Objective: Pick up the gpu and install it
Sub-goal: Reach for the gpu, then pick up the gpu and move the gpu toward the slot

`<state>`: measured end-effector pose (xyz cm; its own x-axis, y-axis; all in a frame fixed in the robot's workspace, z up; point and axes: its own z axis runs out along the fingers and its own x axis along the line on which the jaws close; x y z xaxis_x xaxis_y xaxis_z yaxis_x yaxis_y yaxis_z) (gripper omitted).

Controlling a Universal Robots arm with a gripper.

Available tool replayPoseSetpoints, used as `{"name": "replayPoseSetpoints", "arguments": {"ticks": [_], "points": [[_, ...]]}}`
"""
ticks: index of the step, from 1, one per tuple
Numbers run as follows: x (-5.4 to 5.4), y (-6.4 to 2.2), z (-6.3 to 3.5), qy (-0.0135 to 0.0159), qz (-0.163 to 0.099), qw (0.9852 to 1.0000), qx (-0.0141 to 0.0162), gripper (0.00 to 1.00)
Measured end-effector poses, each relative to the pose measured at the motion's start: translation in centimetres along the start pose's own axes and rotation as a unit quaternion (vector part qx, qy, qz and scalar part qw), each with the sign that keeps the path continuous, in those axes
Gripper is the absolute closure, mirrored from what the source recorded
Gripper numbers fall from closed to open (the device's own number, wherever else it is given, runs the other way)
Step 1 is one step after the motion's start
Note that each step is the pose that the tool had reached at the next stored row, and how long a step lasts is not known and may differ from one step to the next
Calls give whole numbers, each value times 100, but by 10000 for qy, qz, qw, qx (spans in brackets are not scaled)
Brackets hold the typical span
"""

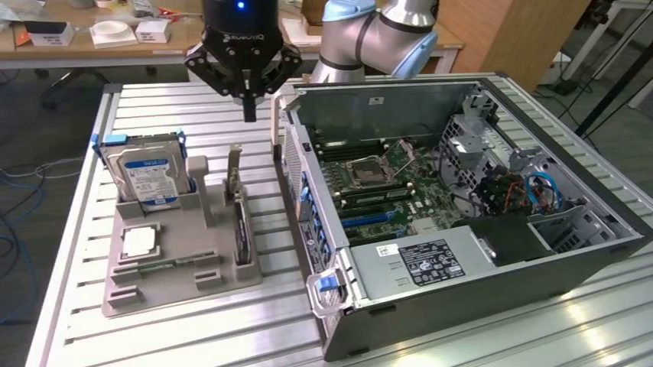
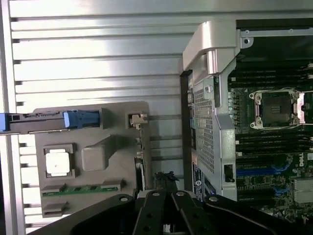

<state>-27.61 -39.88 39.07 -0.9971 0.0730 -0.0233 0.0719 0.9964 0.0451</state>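
Note:
The gpu (image 1: 241,226) is a thin dark card standing on edge in a slot of the grey holder (image 1: 173,267), its silvery bracket at the far end. In the wrist view the gpu (image 2: 140,159) appears edge-on along the side of the holder (image 2: 98,152) nearest the case. My gripper (image 1: 248,113) hangs above the table, just beyond the card's bracket end and well above it. The black fingers (image 2: 152,210) meet at the gripper (image 2: 164,195), shut with nothing between them. The open computer case (image 1: 571,252) shows its motherboard (image 1: 393,191).
The holder also carries a silver hard drive (image 1: 149,177) with a blue-white label, a square processor (image 1: 138,241) and a green memory stick (image 1: 164,264). The case's raised rear wall (image 1: 290,153) stands right beside the holder. A wooden desk (image 1: 102,42) with boxes lies behind.

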Motion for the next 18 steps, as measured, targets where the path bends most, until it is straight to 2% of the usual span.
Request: {"name": "replayPoseSetpoints", "arguments": {"ticks": [9, 18], "points": [[162, -12, -3, 0, -1, 10000, 0, 89], [163, -12, -3, 0, -1, 10000, 0, 89]]}}
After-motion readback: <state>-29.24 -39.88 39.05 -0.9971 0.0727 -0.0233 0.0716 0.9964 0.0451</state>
